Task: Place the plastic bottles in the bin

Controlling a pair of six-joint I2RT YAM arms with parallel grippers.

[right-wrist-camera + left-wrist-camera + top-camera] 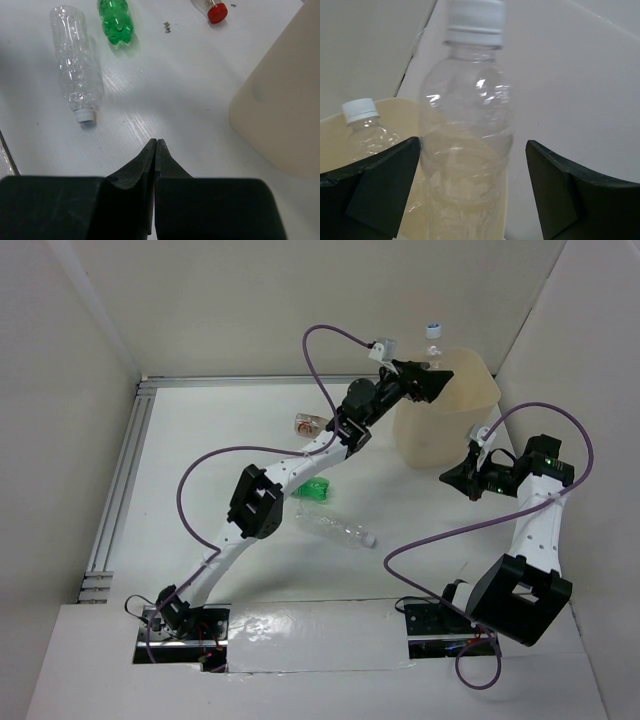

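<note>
From above, we see the left arm (265, 495) stretch far, putting the left gripper (425, 383) over the tall cream plastic bin (445, 435) so the clear white-capped plastic bottle (433, 340) can drop in. Its wrist view shows fingers (370, 195) spread wide, not squeezing. The right wrist view shows the right gripper (156, 150) pinched together, empty, above the tabletop (165, 100).

My left arm (300, 465) slants across mid-frame in the top view, barring the way to the tall cream-beige plastic bin (470, 405) at upper right. A clear plastic bottle (335, 530), a green plastic bottle (312, 490) and a red-capped clear bottle (308, 424) lie along it on the white surface (180, 440). The surface's left part is open, as is the strip before my right end effector (156, 147).
</note>
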